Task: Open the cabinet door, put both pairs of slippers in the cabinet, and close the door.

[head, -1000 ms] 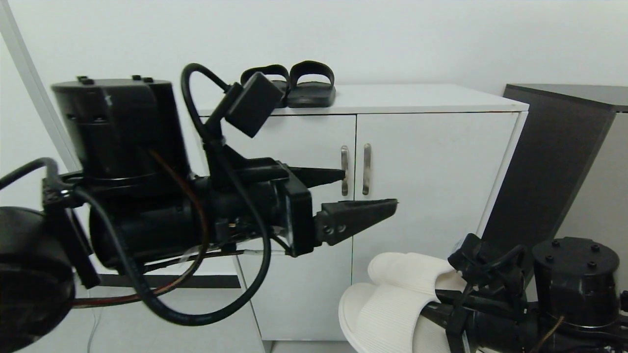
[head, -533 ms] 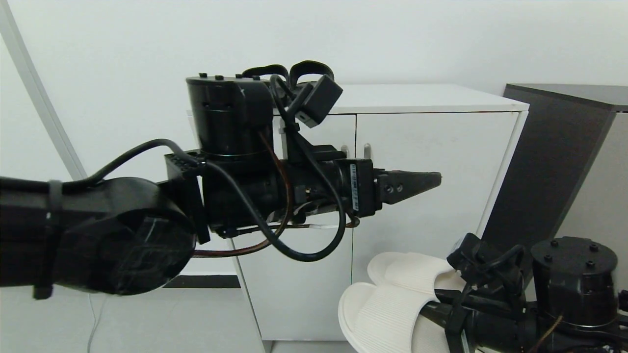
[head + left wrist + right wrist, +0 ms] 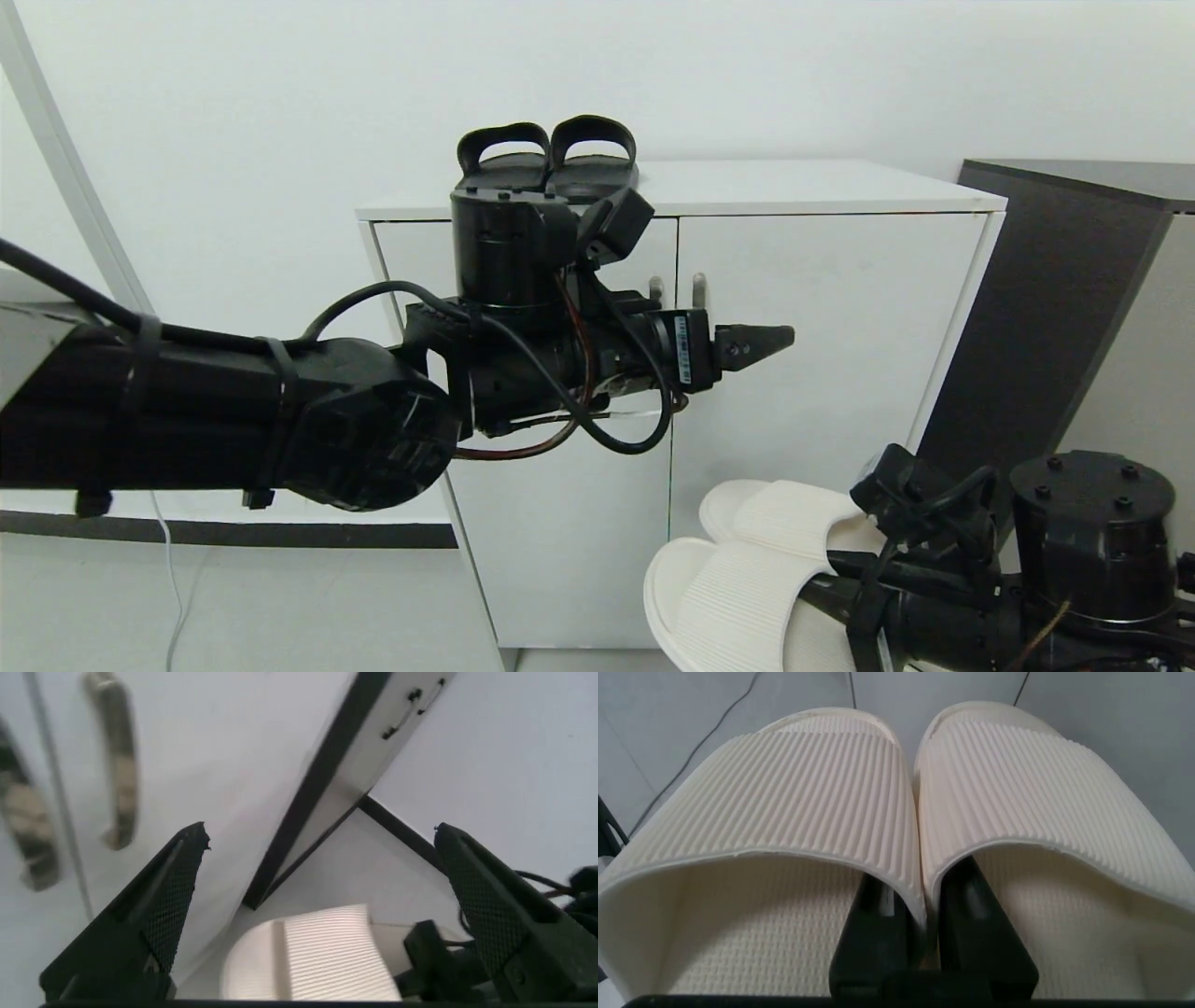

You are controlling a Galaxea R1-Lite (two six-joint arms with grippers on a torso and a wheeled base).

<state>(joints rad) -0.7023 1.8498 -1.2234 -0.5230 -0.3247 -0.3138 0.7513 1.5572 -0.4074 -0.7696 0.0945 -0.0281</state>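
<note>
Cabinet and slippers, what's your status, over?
Left end effector open, near door handles. Right end effector shut on white slippers. Cabinet doors closed; black slippers on top.

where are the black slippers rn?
Head view: the black slippers sit side by side on top of the white cabinet, toward its left end, above the left door.

A cabinet (image 3: 822, 308) stands against the wall (image 3: 280, 93), with a taller unit (image 3: 1046, 327) just beside it on the right. One pair of slippers (image 3: 551, 159) sits side by side on the cabinet top, toward its left end. The two door handles (image 3: 698, 285) meet at the middle of the front. The left gripper (image 3: 782, 336) hangs before the right door, just right of the handles. Lower and farther right, before the same door, the second pair of slippers (image 3: 747, 579) sits on the right gripper (image 3: 920, 919), one finger inside each.
</note>
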